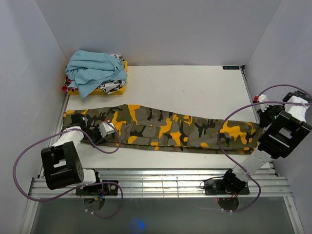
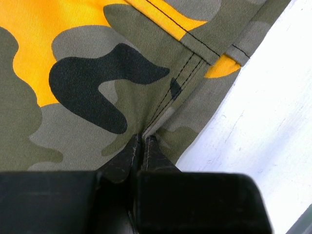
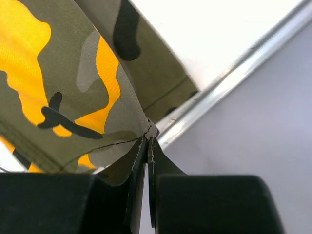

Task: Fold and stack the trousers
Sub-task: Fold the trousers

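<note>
white table [image 1: 195,83] first, and the trousers [image 1: 165,127] lie stretched across its near half, a long camouflage strip running from the left pincer [image 2: 143,142] across to the right pincer [image 3: 147,141], one at each end. beyond the left pincer, well apart at the far corner, a light blue garment [image 1: 95,68] sits heaped on printed cloth in a yellow bin. most of that lower piece is buried, and its print is too small to read.

now the left pincer: jaws pressed together with only a sliver between them, a ridge of fabric nipped right at the tips. a double-stitched seam [image 2: 187,68] runs away from those tips, and white table top shows off to their right. from above, its tips are hard to pick out against the cloth.

right pincer: jaws just as tight, clamping a puckered corner of the trousers' edge, with cloth fanning out to the left of the tips. the metal table rail [image 3: 229,83] passes just beyond them, with grey wall [image 3: 258,131] to the right. from above, the right arm's own links cover this pincer, so the grip shows only from the wrist.
</note>
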Tool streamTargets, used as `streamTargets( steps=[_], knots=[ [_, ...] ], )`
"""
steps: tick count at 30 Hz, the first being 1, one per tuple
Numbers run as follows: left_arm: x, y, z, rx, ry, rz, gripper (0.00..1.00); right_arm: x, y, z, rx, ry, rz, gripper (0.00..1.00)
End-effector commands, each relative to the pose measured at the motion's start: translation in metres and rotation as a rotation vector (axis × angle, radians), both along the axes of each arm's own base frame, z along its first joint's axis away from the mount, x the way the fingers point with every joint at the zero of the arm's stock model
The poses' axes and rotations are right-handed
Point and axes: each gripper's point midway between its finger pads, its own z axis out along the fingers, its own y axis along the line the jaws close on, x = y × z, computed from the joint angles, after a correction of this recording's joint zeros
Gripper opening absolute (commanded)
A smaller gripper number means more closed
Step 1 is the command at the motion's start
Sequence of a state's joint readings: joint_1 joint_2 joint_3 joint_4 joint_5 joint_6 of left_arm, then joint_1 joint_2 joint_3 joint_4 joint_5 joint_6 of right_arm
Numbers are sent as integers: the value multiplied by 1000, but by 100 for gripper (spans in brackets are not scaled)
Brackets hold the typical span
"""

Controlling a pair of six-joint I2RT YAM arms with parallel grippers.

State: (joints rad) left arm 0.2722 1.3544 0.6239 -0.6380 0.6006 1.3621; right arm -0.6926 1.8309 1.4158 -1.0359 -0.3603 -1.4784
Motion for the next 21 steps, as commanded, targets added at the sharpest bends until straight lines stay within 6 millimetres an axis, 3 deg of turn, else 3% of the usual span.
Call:
streamTargets(
  steps=[1, 3, 6, 9, 10, 12, 13, 14, 15, 16, 20, 21],
  knots=[
    [-19, 30, -26, 152, 99, 34, 0, 27, -40, 43, -155, -79, 4, 8],
    [-18, 30, -26, 153, 95, 30, 0, 36, -47, 55, -194, -74, 7, 8],
    [-15, 30, -26, 145, 97, 36, 0, 42, -41, 38, -187, -18, 13, 8],
    [-15, 31, -26, 150, 100, 40, 0, 42, -26, 8, -180, 38, 14, 9],
    [-15, 31, -26, 152, 100, 41, 0, 41, -22, 0, -184, 52, 9, 14],
    [-15, 32, -26, 156, 98, 40, 0, 36, -9, -14, -173, 85, 7, 40],
    [-15, 32, -24, 160, 92, 34, 0, 37, -8, -10, -178, 72, -3, 52],
    [-16, 32, -24, 161, 91, 34, 0, 37, -8, -9, -179, 64, -9, 87],
    [-16, 32, -24, 162, 89, 32, 0, 36, -9, -5, -182, 59, -22, 98],
    [-17, 31, -23, 155, 91, 31, 0, 37, -12, 8, -190, 32, -30, 95],
    [-17, 29, -22, 148, 91, 34, 0, 25, -13, 49, -158, -54, 26, 99],
    [-17, 29, -22, 146, 89, 34, 0, 21, -10, 54, -151, -68, 55, 93]
  ],
)
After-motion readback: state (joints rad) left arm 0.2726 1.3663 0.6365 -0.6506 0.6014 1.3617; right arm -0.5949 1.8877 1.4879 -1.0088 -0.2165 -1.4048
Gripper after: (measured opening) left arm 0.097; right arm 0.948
